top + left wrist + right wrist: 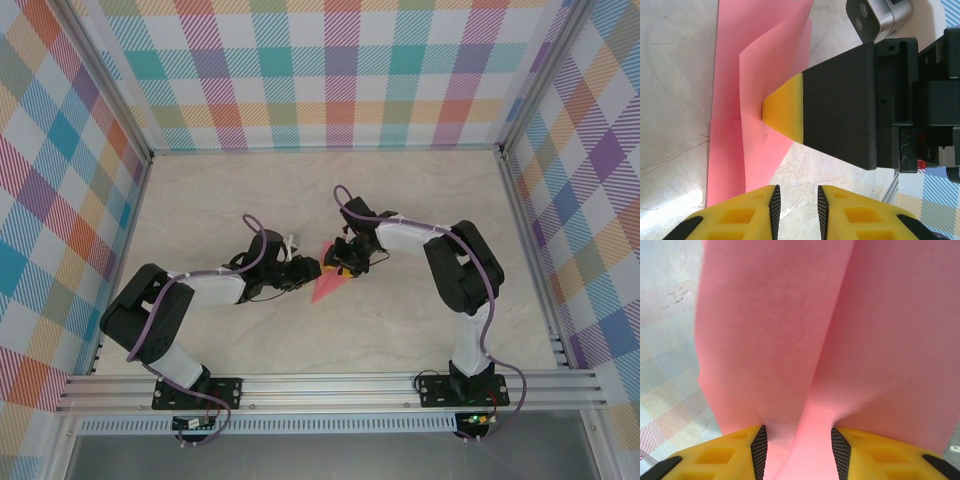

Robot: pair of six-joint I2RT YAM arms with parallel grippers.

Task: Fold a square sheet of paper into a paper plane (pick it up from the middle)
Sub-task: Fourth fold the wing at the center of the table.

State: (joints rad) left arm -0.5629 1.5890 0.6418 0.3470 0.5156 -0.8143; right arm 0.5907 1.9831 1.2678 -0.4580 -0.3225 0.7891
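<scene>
The folded pink paper (pixel 326 283) lies on the table (pixel 420 200), between the two grippers. The right gripper (pixel 797 447) is at the paper with its jaws partly open. The left gripper (pixel 796 205) is just beside the paper, jaws slightly apart, holding nothing.

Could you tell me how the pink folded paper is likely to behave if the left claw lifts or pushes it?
The pink paper looks thin and folded, so it would probably flex and droop. Lying on smooth table, it likely slides if pushed. The right claw is at the paper with its fingers apart, which may steady it.
</scene>
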